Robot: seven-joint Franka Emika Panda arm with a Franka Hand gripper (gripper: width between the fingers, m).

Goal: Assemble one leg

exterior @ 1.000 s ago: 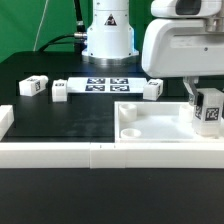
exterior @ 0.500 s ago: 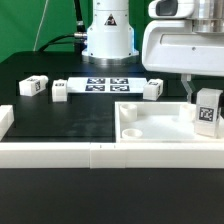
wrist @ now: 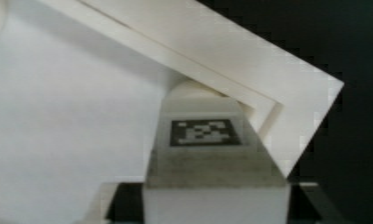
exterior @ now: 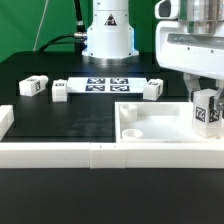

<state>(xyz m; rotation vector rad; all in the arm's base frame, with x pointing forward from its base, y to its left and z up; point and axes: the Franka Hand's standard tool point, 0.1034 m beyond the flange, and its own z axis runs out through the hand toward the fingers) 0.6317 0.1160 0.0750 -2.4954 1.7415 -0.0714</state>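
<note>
The bench (exterior: 60, 125) was seen to be black, and the backdrop (exterior: 25, 30) behind it green. The leg (exterior: 208, 108) was shown white, with a square tag of black and white blocky cells on its side. In the wrist view that tag was edged in black, and the leg's (wrist: 204, 160) face was shaded grey. Three other legs (exterior: 33, 86) (exterior: 60, 91) (exterior: 152, 89) were white with similar tags. The marker board (exterior: 108, 84) was white, printed with black patterned squares. The large flat square piece (exterior: 160, 125) and the front rail (exterior: 60, 152) were plain white. The arm (exterior: 108, 35) was white.
</note>
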